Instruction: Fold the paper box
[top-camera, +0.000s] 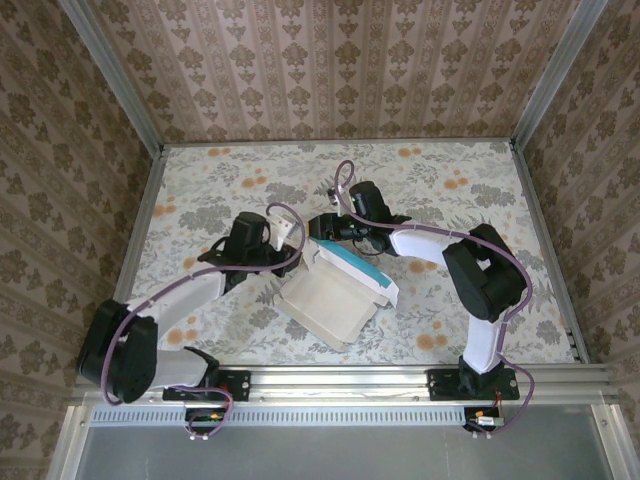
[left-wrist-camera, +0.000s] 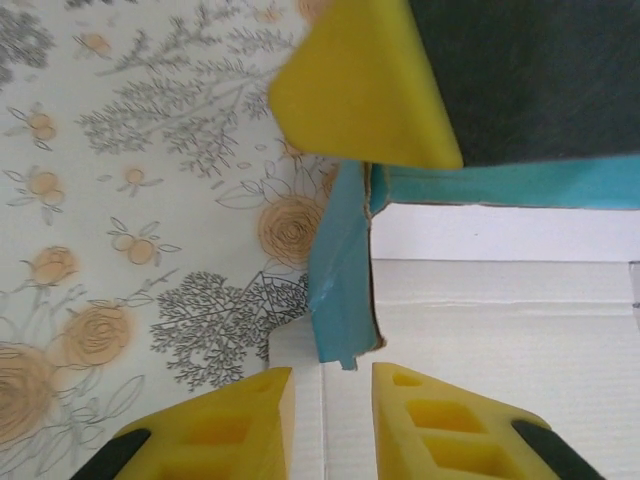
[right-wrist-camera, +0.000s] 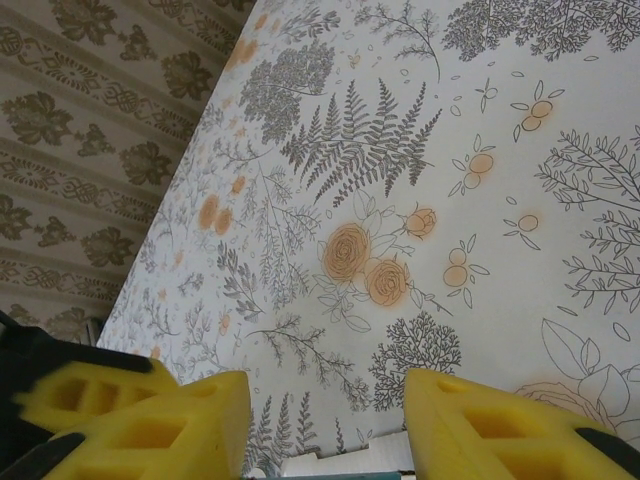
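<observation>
Paper box (top-camera: 335, 295) sits mid-table on the floral tabletop (top-camera: 460, 190), between the two arms and turned at an angle to the table edges. It is partly folded: a shallow tray, white inside facing up. A turquoise flap (top-camera: 362, 266) lies along its far-right side, with a white strip beside it.

Left arm (top-camera: 180, 305) reaches in from the near left, with its wrist at the box's left corner. Left gripper (left-wrist-camera: 333, 375): the yellow foam fingers (left-wrist-camera: 235, 420) sit narrowly apart, and white card shows in the gap. A fold line in the card runs down between them. Cannot tell whether either pad touches the card. Just ahead of the tips a turquoise side tab (left-wrist-camera: 345, 270) stands up, its lower edge ragged. Beyond it a turquoise wall strip (left-wrist-camera: 510, 185) runs to the right.

Right arm (top-camera: 480, 280) bends over from the near right, with its wrist above the box's far corner. Right gripper (right-wrist-camera: 328, 400): jaws part open, nothing clamped. A sliver of white and turquoise card edge (right-wrist-camera: 350, 468) shows low in the gap, with floral tabletop beyond. In the left wrist view one yellow finger (left-wrist-camera: 360, 85) of the right gripper hangs just above the turquoise wall, beside the tab's top corner; contact unclear.

Patterned wallpaper panels (top-camera: 330, 60) enclose the table on three sides. A metal rail (top-camera: 350, 378) along the near edge carries both arm bases.
</observation>
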